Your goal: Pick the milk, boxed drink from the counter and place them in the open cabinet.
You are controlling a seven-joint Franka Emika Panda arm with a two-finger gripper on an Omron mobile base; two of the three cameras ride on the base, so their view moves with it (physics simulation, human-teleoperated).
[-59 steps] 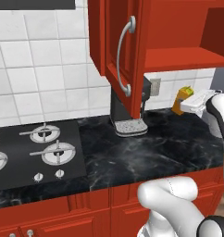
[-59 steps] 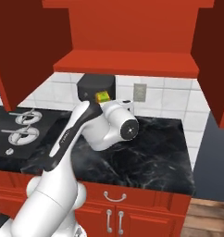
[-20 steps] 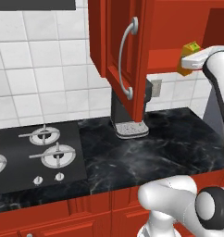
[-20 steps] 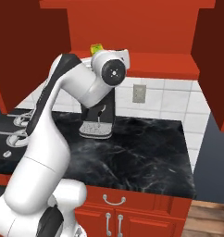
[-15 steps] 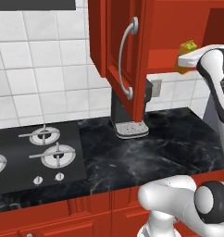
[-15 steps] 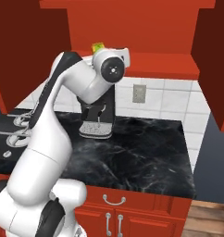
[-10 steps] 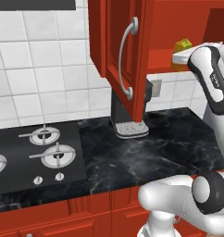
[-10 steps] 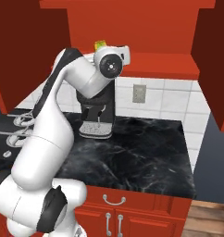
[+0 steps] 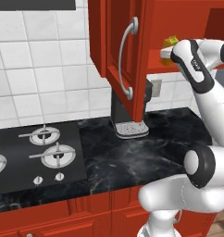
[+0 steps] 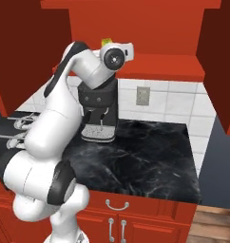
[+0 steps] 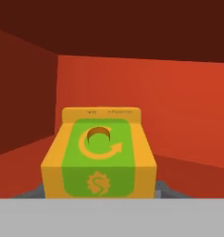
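Observation:
The boxed drink (image 11: 100,157), orange-yellow with a green top, is gripped in my gripper (image 11: 99,193), which is shut on its sides. It hangs inside the open cabinet (image 11: 188,106), close above the red shelf (image 10: 155,61). From the left base view the boxed drink (image 9: 170,42) peeks out beside the white hand (image 9: 178,51) at the cabinet's shelf (image 9: 155,62). In the right base view its green top (image 10: 106,42) shows behind the hand. The milk is out of view. The black marble counter (image 9: 146,152) lies below.
The cabinet door (image 9: 118,51) with its curved silver handle (image 9: 125,60) hangs open left of the hand. A dark coffee machine (image 10: 99,114) stands on the counter (image 10: 136,152) under the cabinet. A gas hob (image 9: 30,152) lies at the left. A wall outlet (image 10: 142,96) is on the tiles.
The arm has lifted the boxed drink from counter height up to the cabinet and pushed it further in over the shelf. The grip has stayed shut.

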